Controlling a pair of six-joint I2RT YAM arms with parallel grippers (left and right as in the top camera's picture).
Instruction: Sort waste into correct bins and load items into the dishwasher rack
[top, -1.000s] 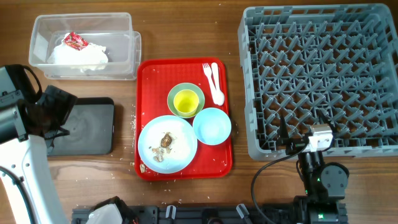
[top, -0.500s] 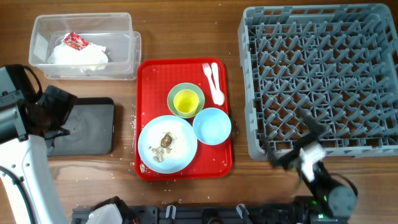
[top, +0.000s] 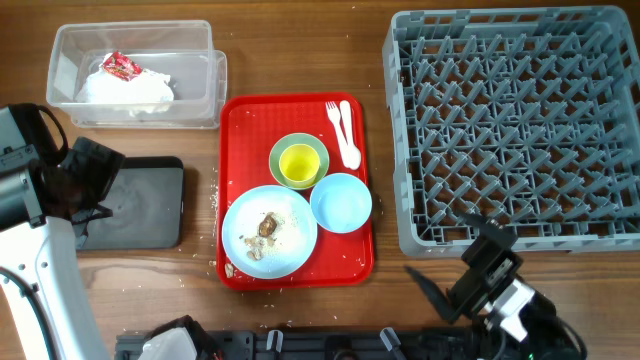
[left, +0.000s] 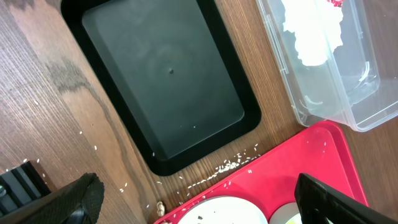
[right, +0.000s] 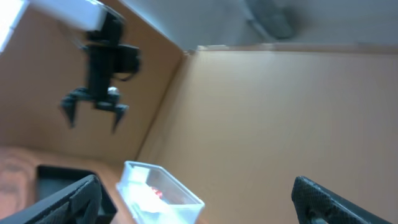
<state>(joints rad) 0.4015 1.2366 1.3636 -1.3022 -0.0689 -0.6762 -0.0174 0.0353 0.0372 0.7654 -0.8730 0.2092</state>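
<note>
White napkins (top: 125, 88) and a red-and-white wrapper (top: 120, 66) lie in the clear tub (top: 205, 85), which also shows in the left wrist view (left: 348, 93) and, blurred, in the right wrist view (right: 163, 193). The black tray (top: 140, 203) is bare. On the red serving tray the blue plate (top: 290, 240) carries brown scraps (top: 266, 226). Beside it stand the blue bowl (top: 341, 202) and the yellow-green cup (top: 297, 164) inside the green bowl (top: 278, 152), with the fork (top: 333, 118) and spoon (top: 349, 140) behind. The grey rack (top: 515, 125) is at the right. My left gripper (left: 205, 199) hangs open above the black tray's (left: 168, 81) near corner. My right gripper (top: 455, 275) is open, tilted up at the front edge.
Pale crumbs (left: 230, 165) are scattered on the wood between the black tray and the red serving tray (top: 240, 130). My left arm (top: 40, 200) stands over the table's left side. A brown wall (right: 280, 112) fills most of the right wrist view.
My right arm has drawn back from the rack's front wall toward the table's front edge and tipped its open gripper upward and leftward. The left arm and all objects have stayed put.
</note>
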